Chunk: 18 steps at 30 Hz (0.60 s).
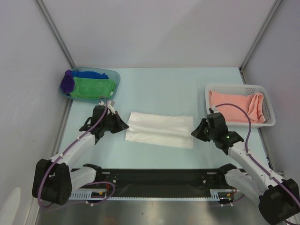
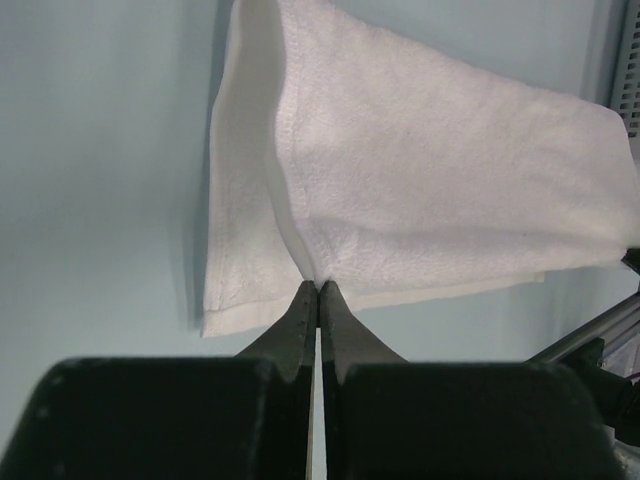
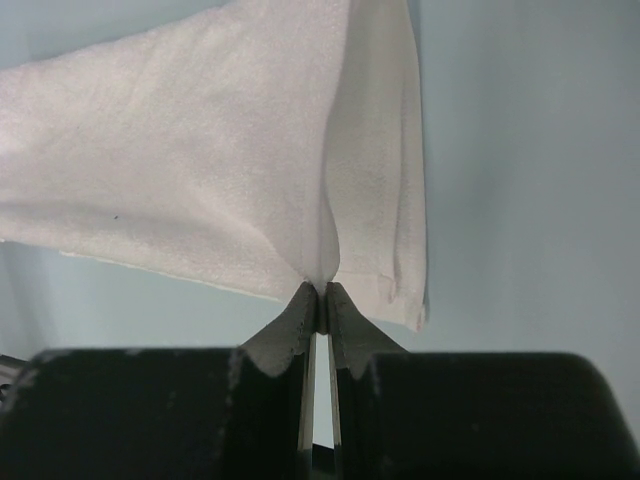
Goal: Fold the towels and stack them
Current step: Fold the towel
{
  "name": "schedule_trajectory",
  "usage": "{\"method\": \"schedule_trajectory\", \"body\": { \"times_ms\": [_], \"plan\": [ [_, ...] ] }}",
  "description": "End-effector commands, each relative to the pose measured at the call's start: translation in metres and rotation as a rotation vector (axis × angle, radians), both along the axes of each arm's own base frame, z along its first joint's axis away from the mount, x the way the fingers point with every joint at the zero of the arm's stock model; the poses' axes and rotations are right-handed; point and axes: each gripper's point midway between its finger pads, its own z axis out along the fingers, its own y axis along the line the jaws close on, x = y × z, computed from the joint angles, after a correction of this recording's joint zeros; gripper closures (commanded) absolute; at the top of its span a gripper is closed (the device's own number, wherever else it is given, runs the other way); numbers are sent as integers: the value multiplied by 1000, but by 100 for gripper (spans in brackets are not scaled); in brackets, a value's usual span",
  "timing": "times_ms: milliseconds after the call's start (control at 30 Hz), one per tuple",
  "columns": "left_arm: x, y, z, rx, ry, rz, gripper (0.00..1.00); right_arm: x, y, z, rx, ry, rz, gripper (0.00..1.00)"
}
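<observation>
A white towel (image 1: 159,129), folded into a long strip, stretches across the middle of the table between my two grippers. At its left end my left gripper (image 1: 123,125) is shut, its tips (image 2: 318,284) pinching the towel's (image 2: 430,180) left edge. The right gripper (image 1: 193,132) is shut on the strip's right end, with cloth (image 3: 200,170) bunched between its tips (image 3: 321,290). Green (image 1: 93,87), blue (image 1: 89,74) and purple (image 1: 67,82) towels lie in the tub at the back left. A salmon pink towel (image 1: 236,108) fills the basket on the right.
The translucent blue tub (image 1: 114,86) stands at the back left corner, close behind my left gripper. The white mesh basket (image 1: 239,88) sits against the right wall behind my right gripper. Grey walls close in three sides. A black rail (image 1: 159,177) runs along the near edge.
</observation>
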Motion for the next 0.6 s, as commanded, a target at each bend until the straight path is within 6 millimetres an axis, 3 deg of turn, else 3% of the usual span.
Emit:
{"method": "schedule_trajectory", "body": {
  "times_ms": [0,233,567],
  "plan": [
    [5,-1,19,-22,-44,2,100,5,-2,17,-4,-41,-13,100],
    [14,-2,35,-15,-72,-6,100,13,2,35,7,-68,-7,100],
    [0,-3,19,-36,-39,-13,100,-6,5,20,40,-24,4,100]
  ]
}}
